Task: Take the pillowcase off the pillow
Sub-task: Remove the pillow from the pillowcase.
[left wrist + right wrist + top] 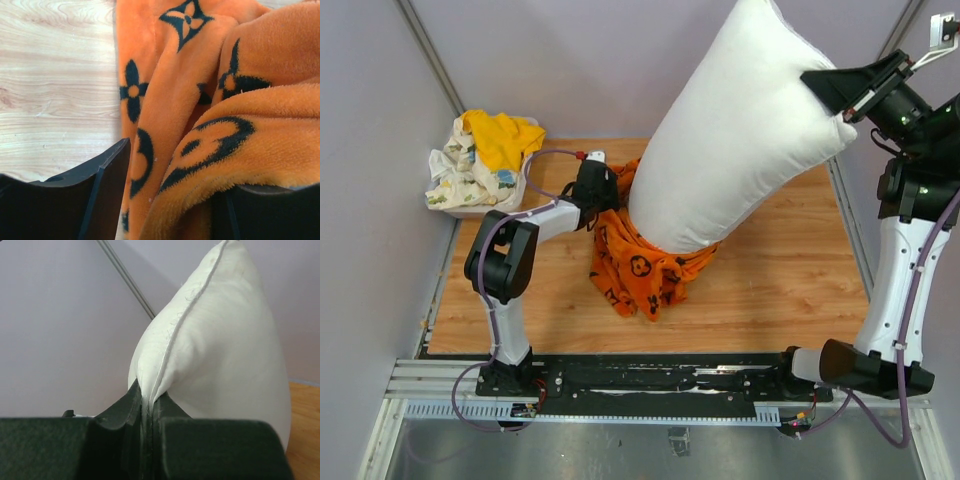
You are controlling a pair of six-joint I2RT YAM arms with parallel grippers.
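Observation:
The white pillow hangs tilted in the air, its lower end still inside the orange pillowcase, which is bunched on the table around it. My right gripper is shut on the pillow's upper right seam; the right wrist view shows the seam pinched between the fingers. My left gripper is low at the pillowcase's left edge. In the left wrist view its fingers stand either side of a thick fold of the pillowcase, which fills the gap and lies over the right finger.
A white bin with a yellow cloth and a white floral cloth stands at the back left of the wooden table. Grey walls close in on three sides.

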